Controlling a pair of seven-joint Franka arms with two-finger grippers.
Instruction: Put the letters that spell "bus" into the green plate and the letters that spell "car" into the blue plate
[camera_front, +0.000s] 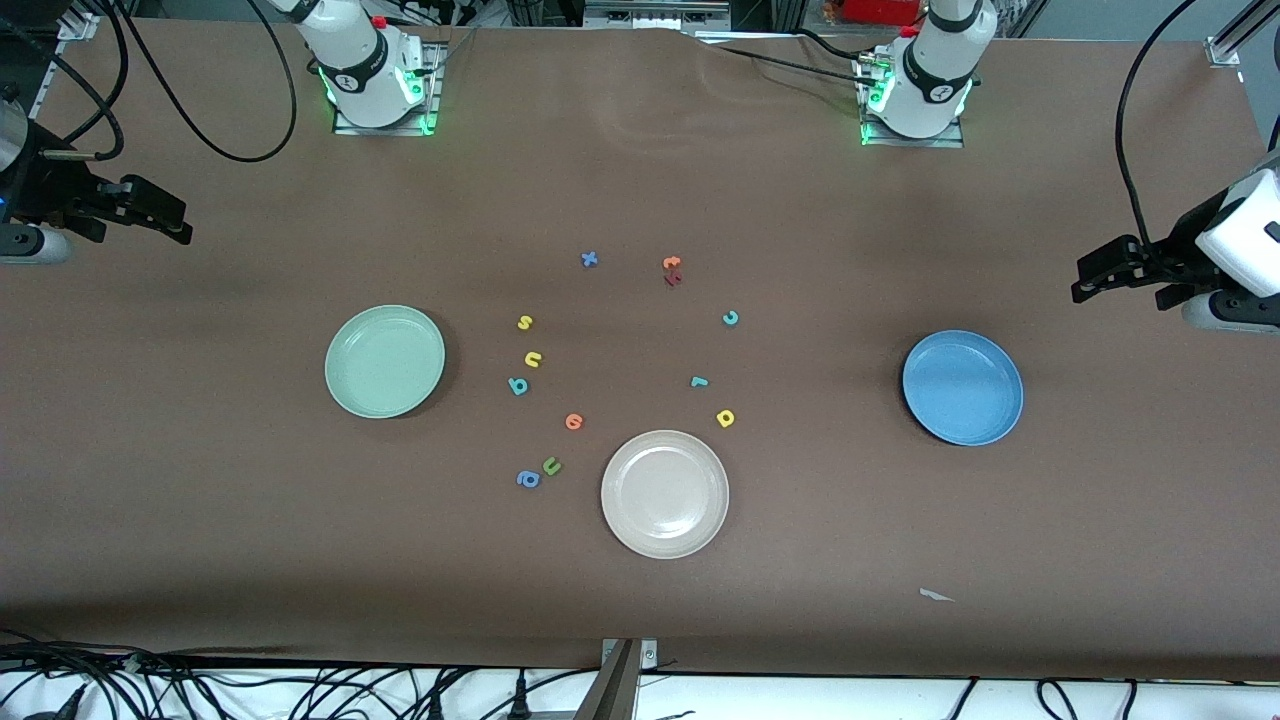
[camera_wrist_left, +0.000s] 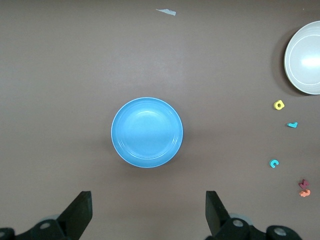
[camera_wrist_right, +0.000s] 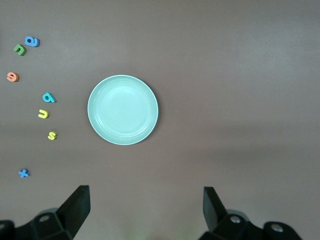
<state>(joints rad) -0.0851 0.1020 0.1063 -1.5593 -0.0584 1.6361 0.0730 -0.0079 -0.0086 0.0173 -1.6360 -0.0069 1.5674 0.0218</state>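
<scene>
**Nothing sorted yet, both plates bare**

Left gripper (camera_wrist_left: 148, 212) hovering over the counter (camera_front: 640, 620) at the left arm's end, fingers wide apart, empty. Right gripper (camera_wrist_right: 145, 210) waiting likewise at the right arm's end. Teal "b" (camera_front: 518, 385), yellow "u" (camera_front: 533, 359) and yellow "s" (camera_front: 525, 322) clustered just beside the green plate (camera_front: 340, 395), toward mid-counter, so probably the right arm's reach. Teal "c" (camera_front: 731, 318), teal "r" (camera_front: 700, 381) and yellow "a" (camera_front: 726, 418) nearer the blue plate (camera_front: 925, 415), likely the left arm's.

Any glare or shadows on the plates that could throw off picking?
Front view: soft sheen inside the beige-white plate, and the green plate casts a shadow toward the letters. Left wrist view: faint highlight in the blue plate. Right wrist view: green plate evenly lit.
</scene>
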